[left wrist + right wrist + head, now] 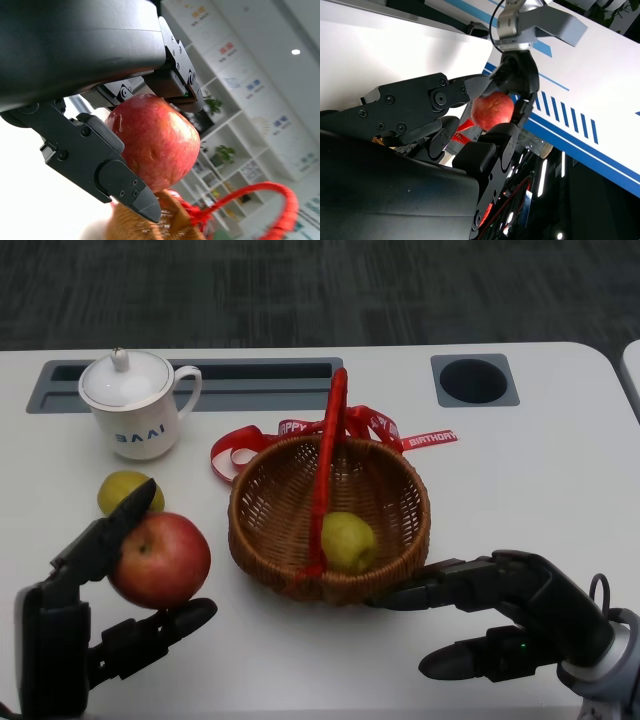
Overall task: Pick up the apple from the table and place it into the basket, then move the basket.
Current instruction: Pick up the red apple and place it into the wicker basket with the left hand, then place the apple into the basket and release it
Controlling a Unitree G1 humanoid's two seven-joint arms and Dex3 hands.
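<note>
My left hand grips a red apple between its fingers, lifted off the table left of the basket; the left wrist view shows the apple clamped between black fingers. The brown wicker basket with a red handle stands mid-table and holds a yellow-green fruit. My right hand rests at the basket's near right side, fingers spread, one fingertip touching the rim, holding nothing. In the right wrist view the apple shows in the far hand.
A white lidded mug stands at the back left. A second yellow-green fruit lies on the table behind the apple. A red birthday ribbon trails behind the basket. Two recessed slots sit along the table's far edge.
</note>
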